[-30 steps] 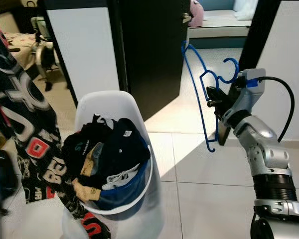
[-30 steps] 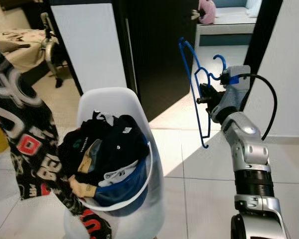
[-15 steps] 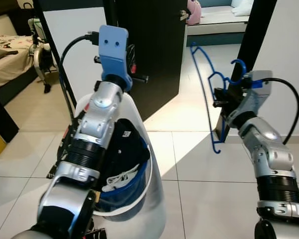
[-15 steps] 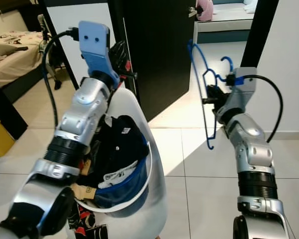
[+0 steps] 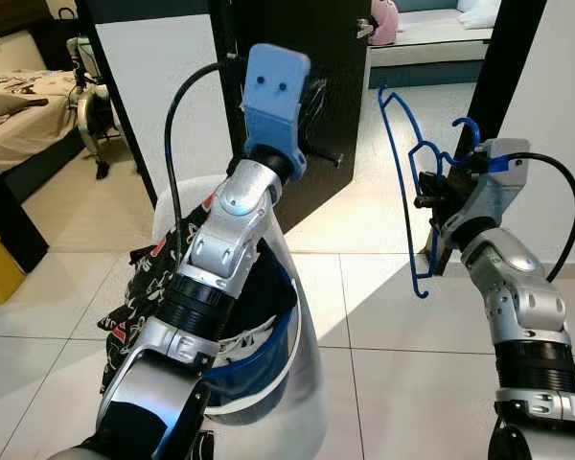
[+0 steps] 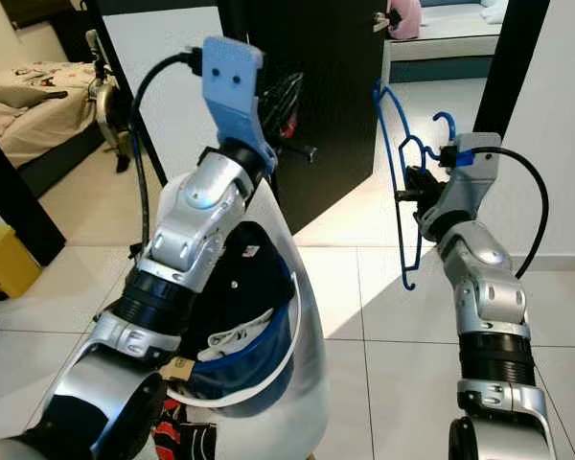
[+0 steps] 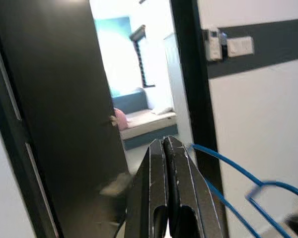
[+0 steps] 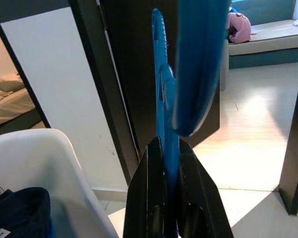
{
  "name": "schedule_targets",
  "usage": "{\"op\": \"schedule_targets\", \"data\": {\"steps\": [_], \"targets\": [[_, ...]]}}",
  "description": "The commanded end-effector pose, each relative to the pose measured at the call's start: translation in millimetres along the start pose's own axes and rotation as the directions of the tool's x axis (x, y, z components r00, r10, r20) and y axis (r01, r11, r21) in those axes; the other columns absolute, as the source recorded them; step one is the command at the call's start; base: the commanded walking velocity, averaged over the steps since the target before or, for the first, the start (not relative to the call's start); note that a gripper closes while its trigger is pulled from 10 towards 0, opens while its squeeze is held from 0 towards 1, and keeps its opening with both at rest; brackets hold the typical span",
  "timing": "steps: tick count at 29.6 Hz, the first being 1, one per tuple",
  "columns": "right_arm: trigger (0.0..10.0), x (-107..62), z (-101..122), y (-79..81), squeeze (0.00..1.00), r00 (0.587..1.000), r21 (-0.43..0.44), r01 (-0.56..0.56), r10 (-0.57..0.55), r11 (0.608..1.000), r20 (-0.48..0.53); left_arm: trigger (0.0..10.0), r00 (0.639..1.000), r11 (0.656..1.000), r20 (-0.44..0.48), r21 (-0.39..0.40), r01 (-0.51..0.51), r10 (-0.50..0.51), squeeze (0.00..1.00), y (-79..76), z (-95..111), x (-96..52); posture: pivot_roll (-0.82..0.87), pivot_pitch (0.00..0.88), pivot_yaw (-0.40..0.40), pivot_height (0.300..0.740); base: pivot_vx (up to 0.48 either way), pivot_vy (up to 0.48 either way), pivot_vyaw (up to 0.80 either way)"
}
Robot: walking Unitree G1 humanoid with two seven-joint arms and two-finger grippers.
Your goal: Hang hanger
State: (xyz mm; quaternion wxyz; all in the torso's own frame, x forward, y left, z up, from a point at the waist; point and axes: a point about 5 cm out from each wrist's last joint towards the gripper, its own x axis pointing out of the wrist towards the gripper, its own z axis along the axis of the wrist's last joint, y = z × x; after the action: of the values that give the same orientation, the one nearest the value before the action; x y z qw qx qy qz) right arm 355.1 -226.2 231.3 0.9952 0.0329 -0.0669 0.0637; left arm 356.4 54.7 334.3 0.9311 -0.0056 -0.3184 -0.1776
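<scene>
Left tool [image 7: 165,148] moved toward dark door [image 5: 287,57], fingers together, empty; right tool [image 8: 166,148] clamped on blue hanger [image 5: 402,182].

Hanger [image 5: 402,172]: thin blue plastic, smooth, slight sheen. Right gripper [image 8: 166,163] fingers [image 8: 146,198]: matt black. Left gripper [image 7: 165,148] fingers [image 7: 151,188]: black, faint gloss along edges. Arms: brushed silver metal, ribbed black joints, blue plastic wrist plates. Chair [image 5: 297,383]: glossy white plastic shell. Clothes [image 5: 153,278]: soft dark cloth, printed. Door [image 5: 335,96]: dark matt panel. Floor [image 5: 393,326]: pale glossy tiles.
</scene>
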Motion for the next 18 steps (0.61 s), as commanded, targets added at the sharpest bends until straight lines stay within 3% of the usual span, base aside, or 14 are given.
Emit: {"op": "schedule_targets", "data": {"steps": [1, 3, 7, 8, 9, 10, 11, 12, 13, 15, 16, 17, 18], "targets": [[10.0, 1.0, -1.6, 1.8, 0.00, 1.000, -0.003, -0.003, 0.003, 1.000, -0.010, 0.0, 0.993, 0.999, 0.119, 0.030, -0.031, 0.028, 0.00, 11.5, 28.6, 10.0, -0.08, 0.000, 0.083, 0.740, 0.000, 0.000, 0.00], [10.0, 1.5, -2.1, 1.8, 0.00, 1.000, -0.004, 0.000, 0.000, 1.000, -0.011, 0.0, 0.980, 0.998, 0.196, 0.061, 0.001, -0.013, 0.00, 12.7, 48.4, 19.3, -0.07, 0.000, 0.082, 0.740, 0.000, 0.000, 0.00], [10.0, 1.9, -2.5, 1.9, 0.00, 1.000, -0.004, 0.001, -0.001, 1.000, -0.012, 0.0, 0.974, 0.997, 0.218, 0.070, 0.045, -0.060, 0.00, 6.9, 53.4, 22.7, -0.07, 0.000, 0.082, 0.740, 0.000, 0.000, 0.00], [10.0, 2.5, -3.2, 2.8, 0.00, 1.000, -0.004, 0.001, -0.001, 1.000, -0.013, 0.0, 0.966, 0.989, 0.214, 0.030, 0.142, -0.145, 0.00, -9.3, 50.2, 23.5, -0.07, 0.000, 0.086, 0.740, 0.000, 0.000, 0.00], [10.0, 2.5, -3.2, 2.8, 0.00, 1.000, -0.004, 0.001, -0.001, 1.000, -0.013, 0.0, 0.966, 0.989, 0.214, 0.030, 0.142, -0.145, 0.00, -9.3, 50.2, 23.5, -0.07, 0.000, 0.086, 0.740, 0.000, 0.000, 0.00], [10.0, 3.2, -3.5, 3.5, 0.00, 1.000, -0.003, 0.002, -0.002, 1.000, -0.013, 0.0, 0.936, 0.947, 0.172, -0.037, 0.318, -0.308, 0.00, -45.5, 32.5, 16.7, -0.07, 0.000, 0.089, 0.740, 0.000, 0.000, 0.00], [10.0, 3.2, -3.5, 3.5, 0.00, 1.000, -0.003, 0.002, -0.002, 1.000, -0.013, 0.0, 0.936, 0.947, 0.172, -0.037, 0.318, -0.308, 0.00, -45.5, 32.5, 16.7, -0.07, 0.000, 0.089, 0.740, 0.000, 0.000, 0.00], [10.0, 3.6, -3.3, 3.9, 0.00, 1.000, -0.004, 0.003, -0.003, 1.000, -0.012, 0.0, 0.893, 0.895, 0.140, -0.073, 0.440, -0.428, 0.00, -74.1, 19.1, 7.3, -0.07, 0.000, 0.093, 0.740, 0.000, 0.000, 0.00], [10.0, 3.2, -2.5, 2.6, 0.00, 1.000, -0.005, 0.009, -0.009, 1.000, -0.010, 0.0, 0.817, 0.811, 0.107, -0.103, 0.576, -0.567, 0.00, -108.1, 2.9, -10.4, -0.08, 0.000, 0.100, 0.740, 0.000, 0.000, 0.00], [10.0, 3.2, -2.5, 2.6, 0.00, 1.000, -0.005, 0.009, -0.009, 1.000, -0.010, 0.0, 0.817, 0.811, 0.107, -0.103, 0.576, -0.567, 0.00, -108.1, 2.9, -10.4, -0.08, 0.000, 0.100, 0.740, 0.000, 0.000, 0.00], [10.0, 2.1, -1.9, 0.1, 0.00, 1.000, -0.006, 0.018, -0.018, 1.000, -0.008, 0.0, 0.737, 0.723, 0.086, -0.142, 0.676, -0.671, 0.00, -135.0, -9.9, -29.2, -0.08, 0.000, 0.101, 0.740, 0.000, 0.000, 0.00], [10.0, 0.8, -1.8, -2.4, 0.00, 1.000, -0.009, 0.029, -0.029, 1.000, -0.008, 0.0, 0.681, 0.663, 0.068, -0.176, 0.728, -0.729, 0.00, -153.1, -20.4, -44.8, -0.08, 0.000, 0.105, 0.740, 0.000, 0.000, 0.00], [10.0, 0.8, -1.8, -2.4, 0.00, 1.000, -0.009, 0.029, -0.029, 1.000, -0.008, 0.0, 0.681, 0.663, 0.068, -0.176, 0.728, -0.729, 0.00, -153.1, -20.4, -44.8, -0.08, 0.000, 0.105, 0.740, 0.000, 0.000, 0.00]]}}
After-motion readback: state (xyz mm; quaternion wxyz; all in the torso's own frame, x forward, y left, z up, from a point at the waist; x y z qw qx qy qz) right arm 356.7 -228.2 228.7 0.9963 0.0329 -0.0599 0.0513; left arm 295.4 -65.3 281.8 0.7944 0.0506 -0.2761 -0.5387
